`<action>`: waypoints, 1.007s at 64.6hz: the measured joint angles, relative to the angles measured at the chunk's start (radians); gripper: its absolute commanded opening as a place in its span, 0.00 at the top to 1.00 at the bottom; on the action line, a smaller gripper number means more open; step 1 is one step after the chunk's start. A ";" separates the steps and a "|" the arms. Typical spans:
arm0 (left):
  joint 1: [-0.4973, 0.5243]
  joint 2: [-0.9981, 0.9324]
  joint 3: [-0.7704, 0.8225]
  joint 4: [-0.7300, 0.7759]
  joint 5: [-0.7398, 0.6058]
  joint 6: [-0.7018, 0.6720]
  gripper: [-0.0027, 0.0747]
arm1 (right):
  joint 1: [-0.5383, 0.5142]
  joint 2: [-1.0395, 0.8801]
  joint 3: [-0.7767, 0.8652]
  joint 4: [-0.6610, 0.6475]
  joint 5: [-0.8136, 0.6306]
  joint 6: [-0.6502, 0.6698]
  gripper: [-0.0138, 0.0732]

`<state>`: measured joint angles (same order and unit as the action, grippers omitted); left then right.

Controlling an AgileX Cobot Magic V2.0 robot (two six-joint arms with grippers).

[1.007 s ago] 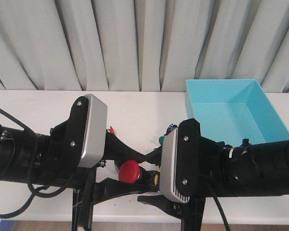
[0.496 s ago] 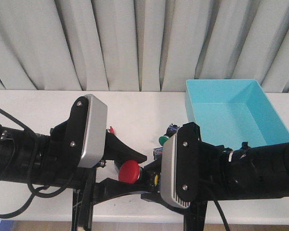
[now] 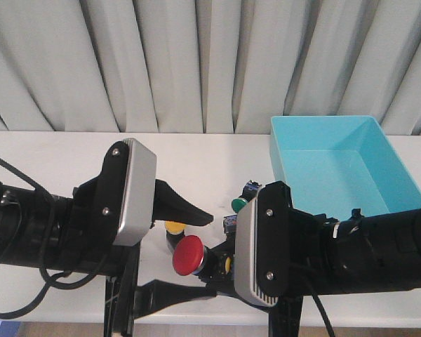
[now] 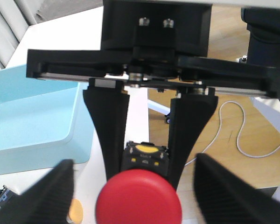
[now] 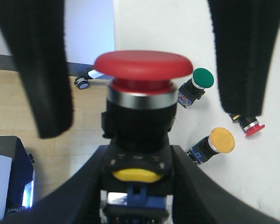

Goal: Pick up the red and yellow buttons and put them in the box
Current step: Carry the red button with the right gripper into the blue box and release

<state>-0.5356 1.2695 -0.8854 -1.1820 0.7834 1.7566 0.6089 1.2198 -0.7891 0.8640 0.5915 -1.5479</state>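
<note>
Large red button (image 3: 187, 254): wide domed mushroom cap, metal collar beneath, black blocky body with a yellow insert and a blue part at the base. It is held up between the two arms, well above the white surface (image 3: 56, 151), left of and nearer the camera than the box (image 3: 337, 163). Right gripper (image 5: 136, 186): fingers closed on the black body of this button, cap pointing away from the wrist. Left gripper (image 4: 133, 193): fingers spread wide, one to each side of the red cap, not touching it in the left wrist view. Lying on the surface behind: a yellow button (image 5: 215, 143) on its side, a small red button (image 5: 251, 126) close to it, and a green-capped button (image 5: 197, 84) further off; none touch. Box is turquoise-blue plastic, tall plain walls, interior looks bare as far as visible, standing at the far right of the surface. Backdrop: pale pleated curtain (image 3: 196, 63). Wooden floor (image 4: 233, 107) and a white cable (image 4: 238, 135) show below the surface edge.
</note>
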 measured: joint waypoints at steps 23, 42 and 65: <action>0.000 0.000 0.000 0.080 -0.051 -0.035 0.21 | -0.008 -0.059 0.000 -0.253 -0.002 0.224 0.59; 0.000 0.000 0.000 0.373 -0.153 -0.291 0.22 | -0.216 -0.202 -0.013 -0.767 0.121 0.906 0.58; 0.000 0.000 0.000 0.507 -0.193 -0.441 0.22 | -0.621 -0.010 -0.183 -0.944 0.268 1.405 0.58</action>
<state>-0.5356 1.2695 -0.8854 -0.6753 0.5900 1.3156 -0.0123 1.2098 -0.9723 -0.0800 0.8597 -0.1433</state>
